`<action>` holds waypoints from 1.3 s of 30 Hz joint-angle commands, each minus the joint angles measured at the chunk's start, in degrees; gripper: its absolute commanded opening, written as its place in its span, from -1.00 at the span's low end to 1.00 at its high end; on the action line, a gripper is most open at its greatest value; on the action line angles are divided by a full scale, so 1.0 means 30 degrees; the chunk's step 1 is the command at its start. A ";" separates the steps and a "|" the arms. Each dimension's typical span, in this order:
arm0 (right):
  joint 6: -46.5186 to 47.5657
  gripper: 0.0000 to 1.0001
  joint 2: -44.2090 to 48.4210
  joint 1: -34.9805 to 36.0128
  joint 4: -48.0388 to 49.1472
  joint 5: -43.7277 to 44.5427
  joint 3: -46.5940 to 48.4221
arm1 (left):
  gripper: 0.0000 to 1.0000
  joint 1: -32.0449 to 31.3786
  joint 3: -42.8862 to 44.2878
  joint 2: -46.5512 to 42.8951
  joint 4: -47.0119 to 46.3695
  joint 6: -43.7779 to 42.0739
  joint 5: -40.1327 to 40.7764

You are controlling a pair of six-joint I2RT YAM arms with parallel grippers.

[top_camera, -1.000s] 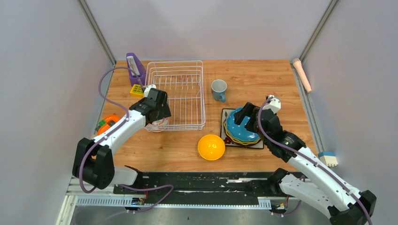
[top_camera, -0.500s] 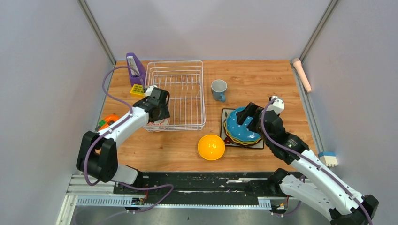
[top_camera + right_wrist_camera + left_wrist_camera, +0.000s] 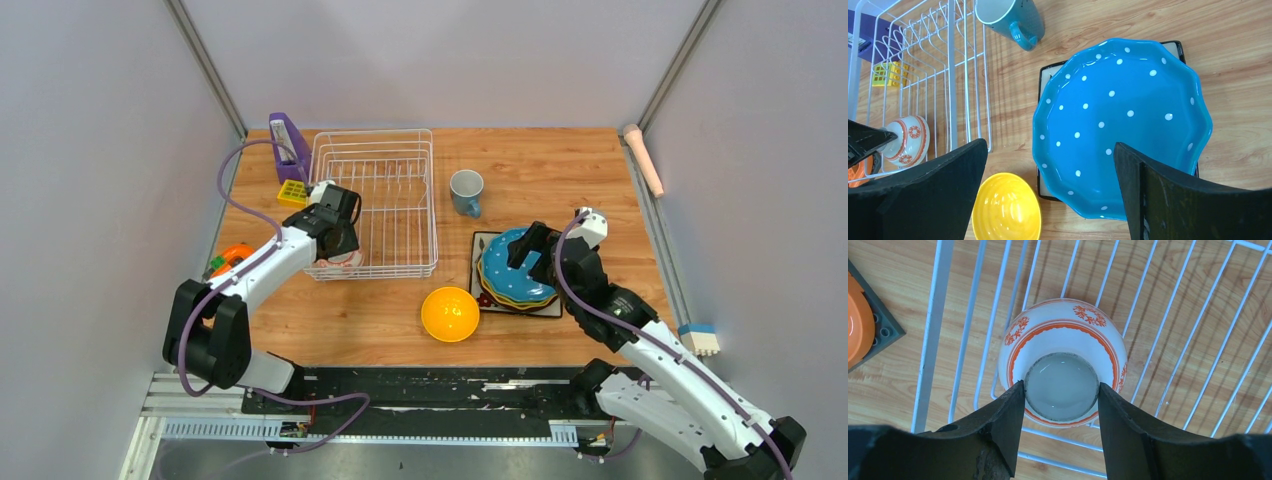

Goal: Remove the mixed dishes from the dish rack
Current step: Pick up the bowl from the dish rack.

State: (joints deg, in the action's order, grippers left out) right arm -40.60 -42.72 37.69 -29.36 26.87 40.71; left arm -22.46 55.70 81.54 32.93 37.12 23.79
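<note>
Left tool (image 3: 1060,390) straddles upturned bowl (image 3: 1063,325) in rack (image 3: 943,315).

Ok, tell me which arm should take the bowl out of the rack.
Left. The left gripper sits over the upturned bowl in the rack, a finger on each side of the bowl's foot. The right gripper hangs open above the blue plate, outside the rack.

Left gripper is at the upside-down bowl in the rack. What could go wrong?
The left gripper straddles only the shallow foot of the red-and-white patterned bowl; it could slip free on lifting. The bowl sits among the bars of the white wire dish rack, so its rim might snag.
</note>
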 commanded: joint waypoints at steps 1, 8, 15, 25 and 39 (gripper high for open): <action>0.0268 1.00 -0.0079 -0.0111 0.0129 0.0430 -0.0064 | 0.01 0.0074 0.0504 -0.0225 0.0248 0.0064 -0.0067; 0.0293 1.00 -0.0016 -0.0115 0.0112 0.0450 -0.0049 | -0.43 0.0089 0.0631 -0.0528 0.0255 -0.0247 -0.0245; 0.0247 1.00 0.0181 -0.0142 0.0091 0.0130 0.0044 | -0.65 0.0074 0.1289 -0.1749 0.0260 -0.0583 -0.0290; 0.0295 1.00 0.0457 -0.0140 0.0160 -0.0738 0.0269 | -0.86 0.0074 0.0906 -0.4082 -0.0573 -0.1090 -0.1438; -0.0203 0.99 -0.1926 -0.0128 0.6280 -0.8911 0.0899 | -1.00 0.0074 -0.2093 -0.9164 -0.6506 -0.0555 -0.9596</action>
State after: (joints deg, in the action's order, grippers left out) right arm -39.83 -45.43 37.41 -21.06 10.24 40.47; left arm -22.46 50.68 57.82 25.06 34.30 6.81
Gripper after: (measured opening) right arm 0.996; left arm 0.585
